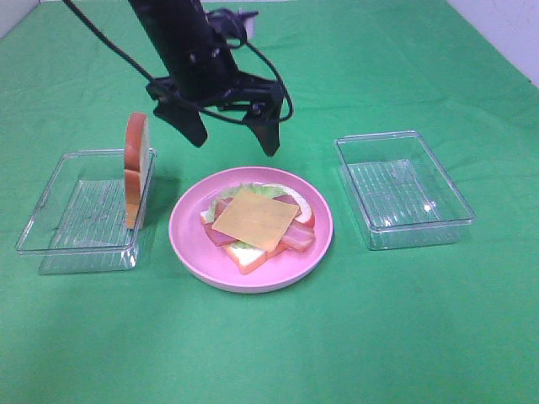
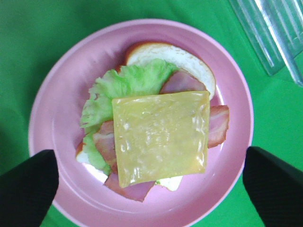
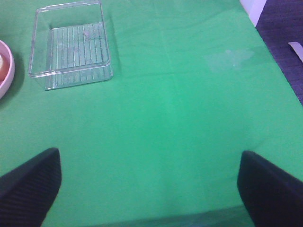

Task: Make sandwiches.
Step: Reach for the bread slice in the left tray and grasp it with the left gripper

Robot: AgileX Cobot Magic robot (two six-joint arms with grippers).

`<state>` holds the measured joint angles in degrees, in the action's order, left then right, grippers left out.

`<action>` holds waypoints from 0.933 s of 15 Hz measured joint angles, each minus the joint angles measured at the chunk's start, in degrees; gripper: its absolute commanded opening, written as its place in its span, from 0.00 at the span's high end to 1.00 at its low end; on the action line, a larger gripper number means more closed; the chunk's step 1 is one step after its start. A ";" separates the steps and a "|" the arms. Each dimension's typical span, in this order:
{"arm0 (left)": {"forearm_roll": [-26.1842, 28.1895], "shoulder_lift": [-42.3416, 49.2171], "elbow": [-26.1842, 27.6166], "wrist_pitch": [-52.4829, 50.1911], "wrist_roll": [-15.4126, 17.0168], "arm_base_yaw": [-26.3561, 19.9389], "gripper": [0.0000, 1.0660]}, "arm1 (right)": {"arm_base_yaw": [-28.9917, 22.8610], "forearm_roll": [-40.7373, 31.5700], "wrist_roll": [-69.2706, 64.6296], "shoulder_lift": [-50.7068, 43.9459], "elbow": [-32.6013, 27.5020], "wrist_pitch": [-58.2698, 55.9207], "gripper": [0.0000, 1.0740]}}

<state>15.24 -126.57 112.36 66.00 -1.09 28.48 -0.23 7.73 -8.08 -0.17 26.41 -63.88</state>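
Cheese square [image 1: 255, 219] under left tool [image 1: 236, 140] (open)

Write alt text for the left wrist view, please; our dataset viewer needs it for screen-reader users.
A round pink plate on green cloth holds an open toy sandwich: a yellow cheese square on top of reddish bacon strips, pale green lettuce and a white bread slice. The open left gripper hangs above it, holding nothing, its dark fingertips at the lower corners. A clear tray shows at one corner.

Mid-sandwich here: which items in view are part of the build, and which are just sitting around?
Part of the job:
cheese square
bacon strips
lettuce leaf
bottom bread slice
upright bread slice
left claw

Just there:
pink plate
left tray
right tray
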 measured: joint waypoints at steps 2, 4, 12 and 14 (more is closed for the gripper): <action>-5.84 0.52 8.65 2.69 4.13 0.00 0.05 | 0.00 0.00 0.00 0.00 0.00 0.00 0.10; -14.38 5.61 10.89 3.21 7.62 0.00 0.05 | 0.00 0.00 0.00 0.00 0.00 0.00 0.10; -14.78 13.98 -1.55 3.78 17.07 -11.80 0.05 | 0.00 0.00 0.00 0.00 0.00 0.00 0.10; -13.01 12.09 -2.35 4.01 23.03 -13.41 0.05 | 0.00 0.00 0.00 0.00 0.00 0.00 0.10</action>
<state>2.23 -114.48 110.01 70.02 21.94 15.07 -0.23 7.73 -8.08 -0.17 26.41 -63.88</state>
